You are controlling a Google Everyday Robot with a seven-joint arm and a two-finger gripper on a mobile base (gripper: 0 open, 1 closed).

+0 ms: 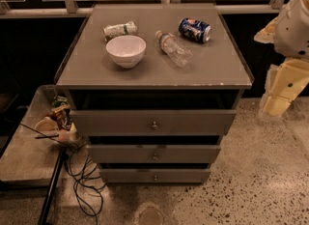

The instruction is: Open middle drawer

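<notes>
A grey-brown cabinet [154,69] stands in the middle of the view with three drawers stacked in its front. The middle drawer [120,153] is a long flat panel with a small round metal knob [155,156] at its centre. It lies between the taller top drawer [111,121] and the narrow bottom drawer [125,175]. It looks pushed in, with a dark gap above it. My gripper [282,91] hangs at the far right edge, pale yellow, below the white arm [294,23]. It is well to the right of the cabinet and touches nothing.
On the cabinet top lie a white bowl [126,50], a crumpled can [120,29], a clear plastic bottle [173,48] and a blue can [195,29]. A low shelf [24,151] with clutter stands at the left. Black cables [82,175] trail on the speckled floor.
</notes>
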